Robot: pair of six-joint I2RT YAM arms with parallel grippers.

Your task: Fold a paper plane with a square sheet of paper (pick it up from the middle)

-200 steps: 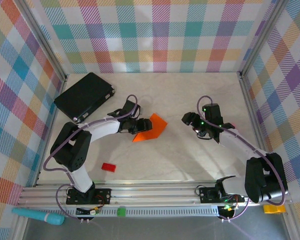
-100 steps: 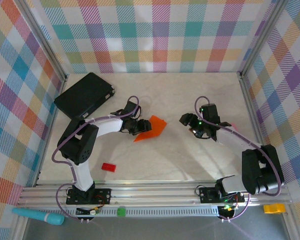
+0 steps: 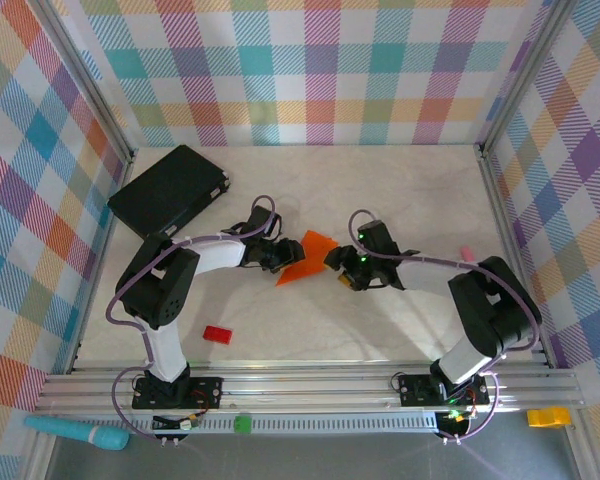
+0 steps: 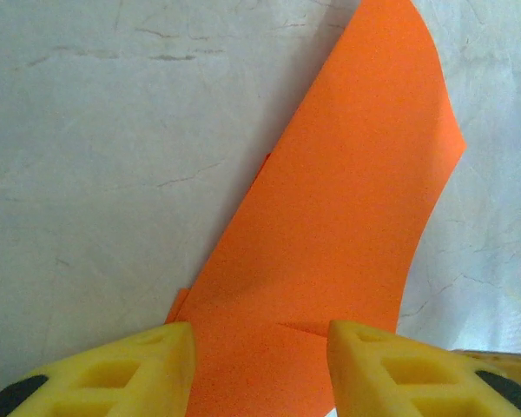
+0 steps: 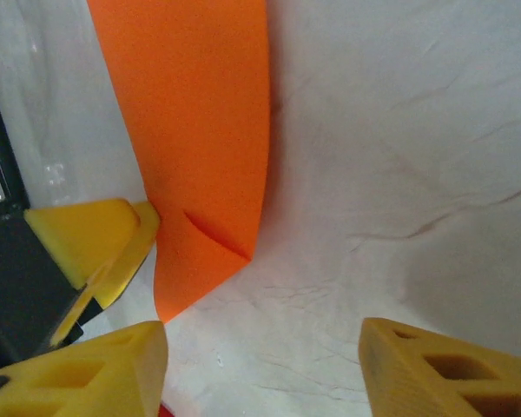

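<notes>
1. Square sheet of paper (image 3: 308, 257): orange, part-folded and curling, was found on the table (image 3: 400, 190) between both arms.
2. Left gripper (image 4: 260, 369): fingers were apart, straddling the sheet's near end.
3. Right gripper (image 5: 260, 347): fingers were apart beside the sheet's corner, with nothing held.
4. Handling: the sheet was judged best pinned flat before creasing.

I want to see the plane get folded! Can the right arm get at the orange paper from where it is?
Probably yes. The right gripper is open and right beside the orange paper, with just bare table between them. The left gripper sits at the paper's other end, so it might get a bit crowded.
</notes>
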